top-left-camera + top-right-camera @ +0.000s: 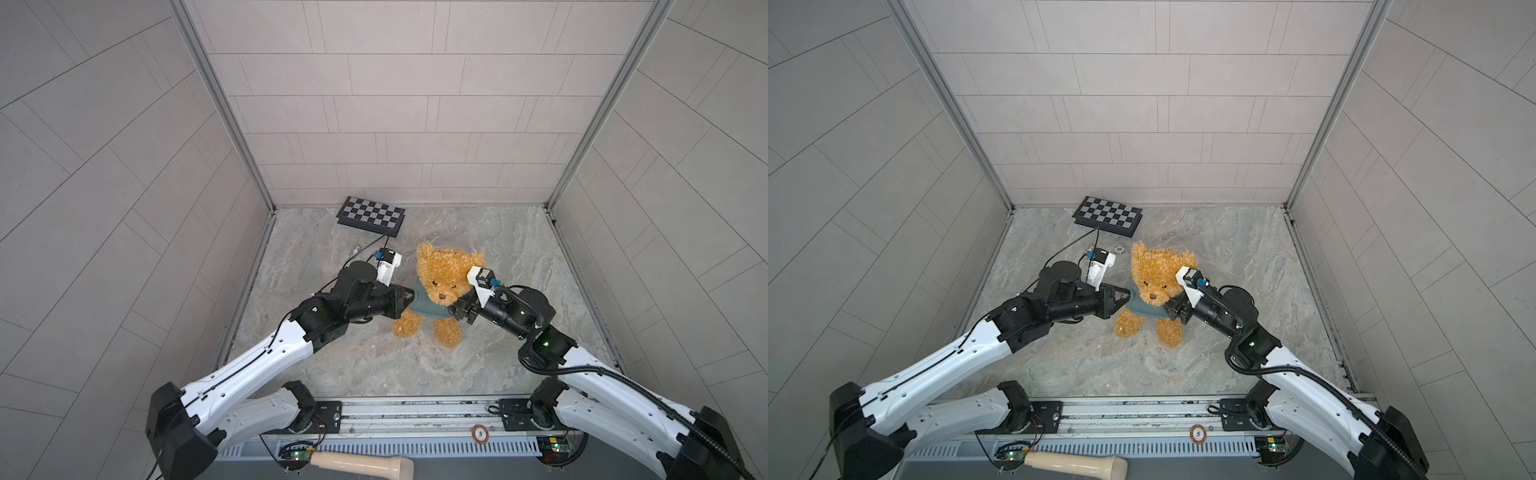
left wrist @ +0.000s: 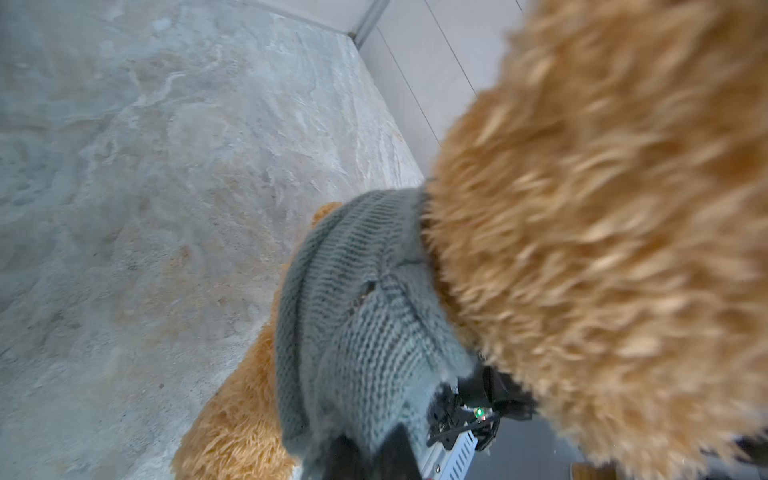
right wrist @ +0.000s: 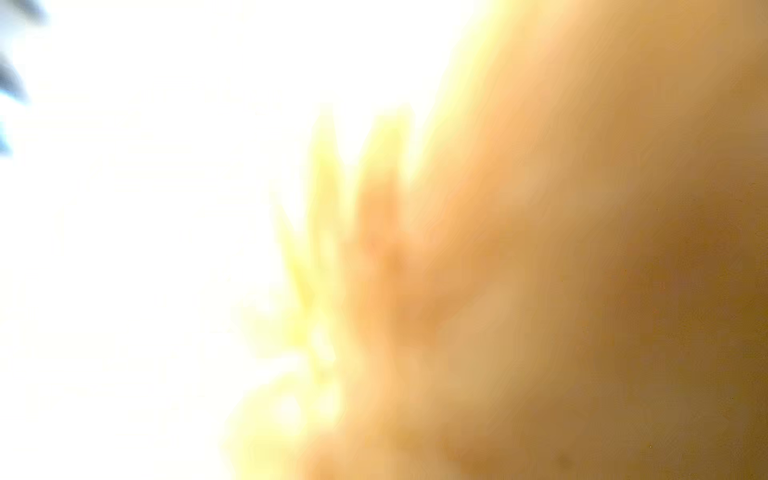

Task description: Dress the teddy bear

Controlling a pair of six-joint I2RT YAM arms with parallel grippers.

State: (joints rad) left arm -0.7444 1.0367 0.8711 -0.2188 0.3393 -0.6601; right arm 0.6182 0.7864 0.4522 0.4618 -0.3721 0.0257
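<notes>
Top views, both: teddy bear (image 1: 440,272) upright at centre of table (image 1: 519,266), sweater (image 1: 430,306) on torso, left gripper (image 1: 410,296) pinched shut on its knit, right gripper (image 1: 456,310) half-hidden by head, spread not tellable; possibly toppling or stretched knit from one-sided pull.

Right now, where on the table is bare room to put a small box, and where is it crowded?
Free: the far right corner, between the teddy bear and the right wall; the near strip between its feet and the front rail. Crowded: the far left, with the chessboard and the left arm; the right arm flanks the bear.
</notes>
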